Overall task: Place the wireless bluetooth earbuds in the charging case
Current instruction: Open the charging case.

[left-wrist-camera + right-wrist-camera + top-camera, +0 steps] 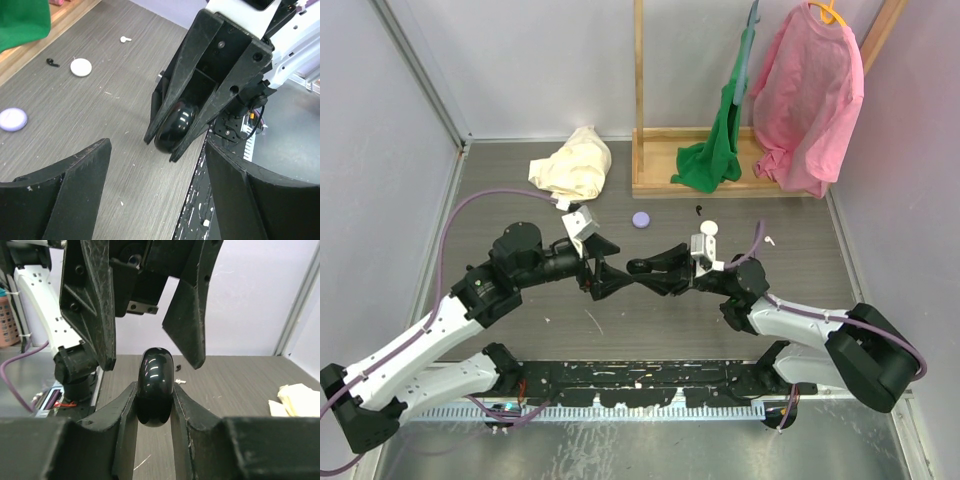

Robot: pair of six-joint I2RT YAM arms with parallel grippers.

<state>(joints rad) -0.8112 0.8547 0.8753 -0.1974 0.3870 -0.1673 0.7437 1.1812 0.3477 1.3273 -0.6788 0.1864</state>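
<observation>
Gripping a glossy black charging case [155, 377], the right claw [640, 268] sits at frame center in the top view, its two fingers clamped on the case's sides. Case lid looks closed, and the case stands on end between the fingers, rounded top poking out past the tips. Case is off the tabletop [800, 270], held in the air.

The left claw [610, 277] faces it tip to tip, jaws wide apart. In the right wrist view the left fingers [95, 315] hang above the case, one to each side, not touching it. In the left wrist view the case sits beyond the gap between the left claw's own fingers.

Loose items on the grey wood-grain tabletop, all upper center of the top view:
- a black earbud [699, 210], just above a white disc [708, 228]
- a white earbud [769, 240], right of the disc and apart from it
- a lilac disc [640, 219], left of the black earbud

None of them touch either claw.

A crumpled cream cloth [575, 165] lies upper left of center. A wooden rack [650, 185] stands at the top of the frame, with a green garment [715, 150] and a pink shirt [810, 100] hanging on it.
</observation>
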